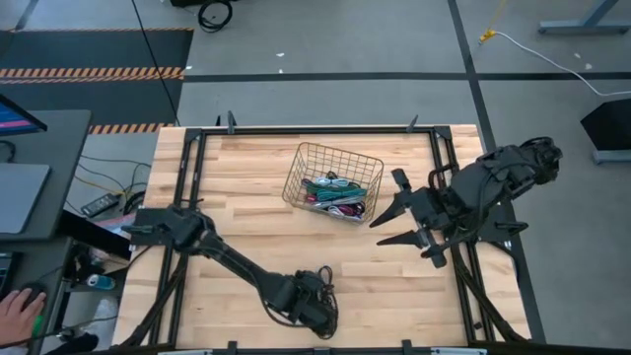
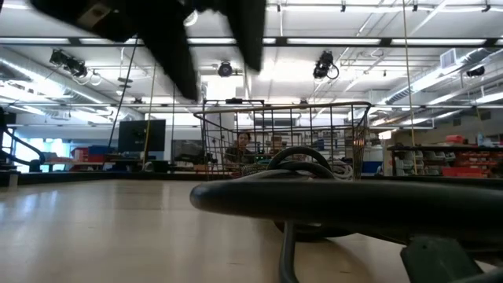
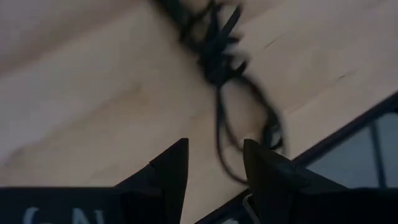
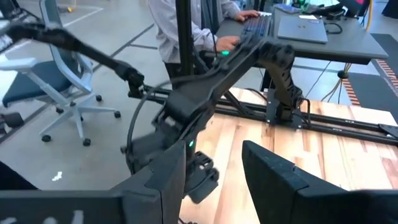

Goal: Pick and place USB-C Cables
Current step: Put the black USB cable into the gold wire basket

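- The wooden counter (image 1: 246,197) carried a dark wire-mesh basket (image 1: 306,158) near the middle of its far edge, a little toward the right side.
- Most of the USB-C Cables (image 1: 333,194) lay heaped inside the basket, a tangle of teal, green, magenta and pale strands piled against its near wall.
- In the low view the basket (image 2: 236,130) stood upright beyond a black cable that crossed the foreground, with cable loops showing through its mesh.
- The left end effector (image 1: 317,314) sat low at the near edge of the counter, just right of the middle, the left arm stretching to it from the left side.
- A black cable (image 1: 325,286) lay loosely tangled on the wood right at that end effector; in the left wrist view the black cable (image 3: 217,62) trailed across the wood just ahead of the fingers (image 3: 171,168).
- The left end effector (image 3: 214,165) stood open, a clear gap between its two fingers, and one thin loop of the cable ran into that gap; nothing was pinched.
- The right end effector (image 1: 389,219) hovered above the counter just right of the basket, pointing toward it, its fingers spread apart and holding nothing.
- In the right wrist view the right end effector (image 4: 214,168) showed the same gap, with the left arm beyond it.
- A person's hand (image 1: 18,314) rested at a desk beyond the counter's left edge.
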Controlling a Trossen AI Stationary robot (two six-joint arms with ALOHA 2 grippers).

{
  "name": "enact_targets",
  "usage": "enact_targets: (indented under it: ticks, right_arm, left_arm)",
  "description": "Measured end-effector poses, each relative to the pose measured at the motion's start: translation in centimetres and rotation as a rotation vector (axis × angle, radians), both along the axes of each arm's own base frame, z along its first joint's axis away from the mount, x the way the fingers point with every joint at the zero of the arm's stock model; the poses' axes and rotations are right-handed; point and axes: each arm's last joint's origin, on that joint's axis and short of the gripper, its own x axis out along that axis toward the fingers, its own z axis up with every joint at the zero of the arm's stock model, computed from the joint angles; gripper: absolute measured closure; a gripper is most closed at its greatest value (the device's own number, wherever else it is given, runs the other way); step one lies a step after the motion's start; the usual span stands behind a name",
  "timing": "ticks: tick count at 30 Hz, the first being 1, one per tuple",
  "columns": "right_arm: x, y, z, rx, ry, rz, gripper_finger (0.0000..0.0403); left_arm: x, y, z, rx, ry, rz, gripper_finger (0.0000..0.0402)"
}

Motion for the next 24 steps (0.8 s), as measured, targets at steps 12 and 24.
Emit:
enact_targets:
  ticks: [12,24]
  right_arm:
    - [-2.2,-1.2,1.4,0.047,-0.050,-0.004,0.0238]
    - [-3.4,-1.4,1.9,0.063,-0.071,0.023,0.0238]
  left_arm:
    - [1.8,-0.9,-2.0,-0.015,-0.118,0.067,0.0241]
    - [2.3,-0.1,-3.8,0.015,-0.063,0.067,0.0241]
